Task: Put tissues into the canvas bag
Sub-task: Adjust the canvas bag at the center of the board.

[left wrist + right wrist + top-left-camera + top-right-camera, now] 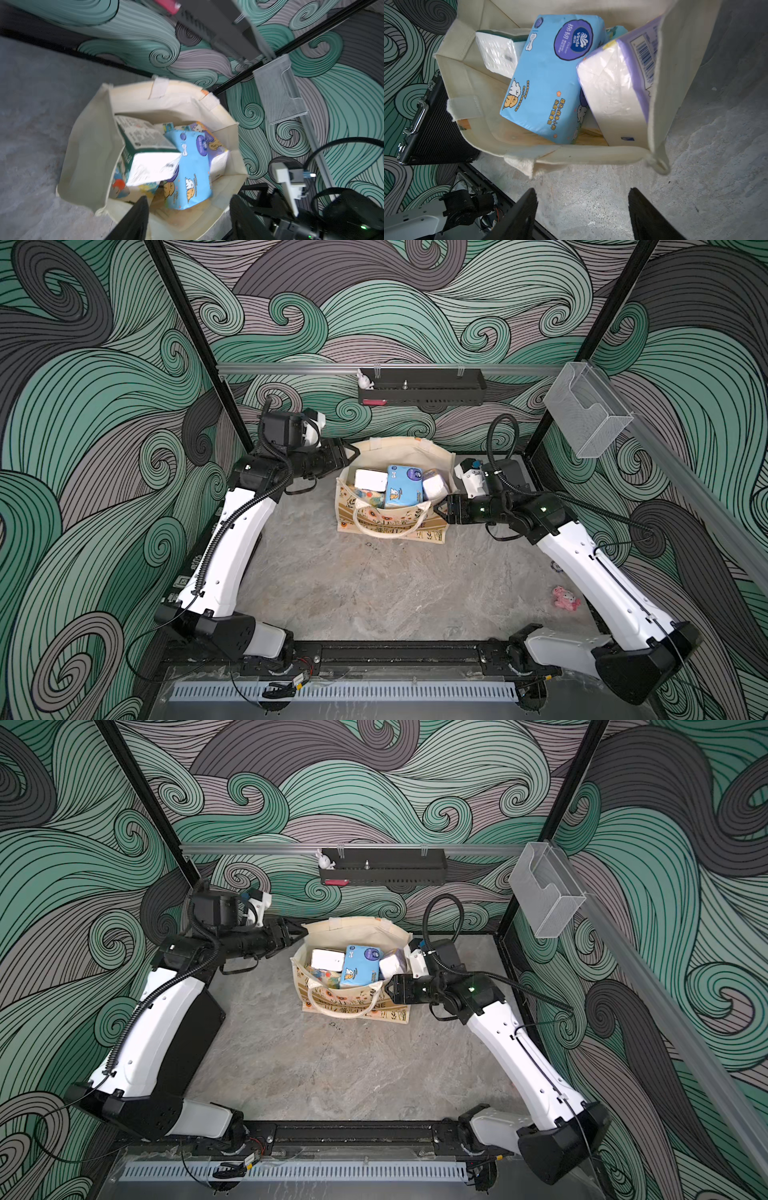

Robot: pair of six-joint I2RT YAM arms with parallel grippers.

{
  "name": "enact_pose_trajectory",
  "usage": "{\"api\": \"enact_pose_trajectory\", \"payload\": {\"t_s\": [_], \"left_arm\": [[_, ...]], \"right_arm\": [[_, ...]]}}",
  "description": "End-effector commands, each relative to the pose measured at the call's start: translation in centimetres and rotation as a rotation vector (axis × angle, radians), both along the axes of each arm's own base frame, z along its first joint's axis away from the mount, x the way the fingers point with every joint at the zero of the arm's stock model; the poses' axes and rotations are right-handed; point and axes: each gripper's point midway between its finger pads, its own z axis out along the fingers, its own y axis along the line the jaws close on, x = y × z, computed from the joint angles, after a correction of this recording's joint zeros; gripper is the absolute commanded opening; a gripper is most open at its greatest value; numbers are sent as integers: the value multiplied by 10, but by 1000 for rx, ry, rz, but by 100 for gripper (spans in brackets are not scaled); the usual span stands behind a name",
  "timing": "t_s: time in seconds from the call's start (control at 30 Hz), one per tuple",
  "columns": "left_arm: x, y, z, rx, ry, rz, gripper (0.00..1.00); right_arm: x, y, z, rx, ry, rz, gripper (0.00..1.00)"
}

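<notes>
Now the left gripper (189, 197) holds its fingers apart with nothing between them, and the rim of the canvas bag (87, 145) lies just ahead of the fingertips. The right gripper (583, 189) is also spread and empty, just beside the bag. The tissues (550, 83) lie inside the bag, ahead of both pairs of fingers.

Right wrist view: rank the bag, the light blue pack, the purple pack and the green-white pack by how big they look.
1. bag
2. light blue pack
3. purple pack, partly hidden by the bag wall, so its order with the blue one is unsure
4. green-white pack, mostly covered
</notes>
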Motion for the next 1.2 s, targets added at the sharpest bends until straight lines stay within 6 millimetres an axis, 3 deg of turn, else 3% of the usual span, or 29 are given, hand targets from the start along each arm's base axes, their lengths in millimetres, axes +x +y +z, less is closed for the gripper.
{"api": "enact_pose_trajectory", "payload": {"t_s": [0.0,0.13,0.23,0.27,0.43,0.57,0.67,0.7,0.77,0.8,0.93,1.07,1.17], "left_arm": [[-14,-4,-19,33,96,-69,61],[-54,-6,-29,13,140,-136,46],[-89,-11,-49,-15,178,-212,5],[-103,-12,-57,-20,190,-231,0],[-163,-30,-116,-11,288,-315,0],[-194,-45,-167,-29,370,-343,0],[-194,-61,-194,-24,346,-353,0],[-190,-65,-200,-8,331,-350,0],[-180,-73,-211,32,309,-340,0],[-175,-77,-213,44,305,-342,0],[-152,-89,-227,115,302,-309,0],[-132,-96,-237,184,291,-290,0],[-123,-98,-244,229,295,-283,0]], "right_arm": [[-9,18,12,96,53,38,70],[-22,5,50,56,-25,60,70],[-26,-6,72,10,-75,66,70],[-22,-6,76,-6,-80,64,69],[18,16,64,-42,-32,90,67],[76,23,75,-115,-120,17,65],[121,34,75,-176,-169,4,54],[133,38,75,-192,-186,6,44],[160,43,77,-235,-229,-7,10],[171,43,75,-254,-240,-20,2],[197,46,62,-251,-241,-47,0],[208,48,51,-256,-239,-37,0],[215,38,50,-240,-231,-49,0]]}}
